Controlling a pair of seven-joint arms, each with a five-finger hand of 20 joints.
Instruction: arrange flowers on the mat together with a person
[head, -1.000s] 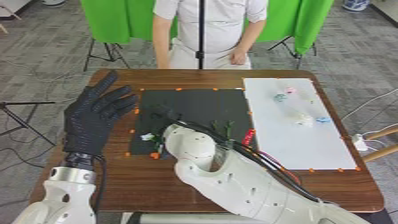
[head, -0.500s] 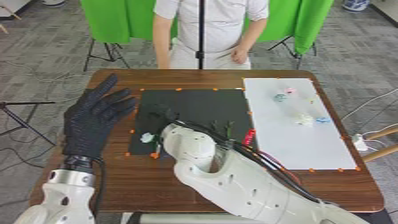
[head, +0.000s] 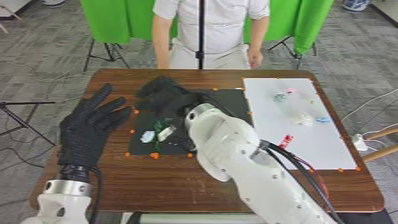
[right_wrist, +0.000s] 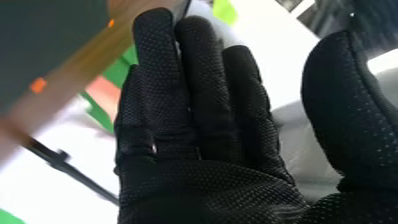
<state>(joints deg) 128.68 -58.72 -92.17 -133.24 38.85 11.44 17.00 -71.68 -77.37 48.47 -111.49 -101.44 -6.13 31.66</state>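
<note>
1. Black fabric covers my right robot hand (head: 164, 99), which is over the far left part of the dark mat (head: 231, 101), with my arm crossing the brown tabletop (head: 169, 187) from the right.
2. My right robot hand is released: in the wrist view its fingers are straight, the thumb stands apart, and nothing is in its grasp.
3. On the dark mat, at the near left, lie a white flower (head: 148, 136), a pale piece (head: 166, 133) beside it, and green stems (head: 160, 125).
4. On the white mat (head: 320, 150), to the right, are a pink flower (head: 290, 90), a blue-green one (head: 279, 97), a white one (head: 304, 119) and a light blue one (head: 322, 120).
5. My left robot hand (head: 86, 129) is relaxed, fingers spread, left of the dark mat, and takes no part.
6. I judge the step in hand to be between grasps: drawing back after letting go of a flower stem on the mat.
7. The next move probably calls for moving my right robot hand, already high above the stems, back to the right, open and empty. A low sweep could drag the stems or nudge the white flower.
</note>
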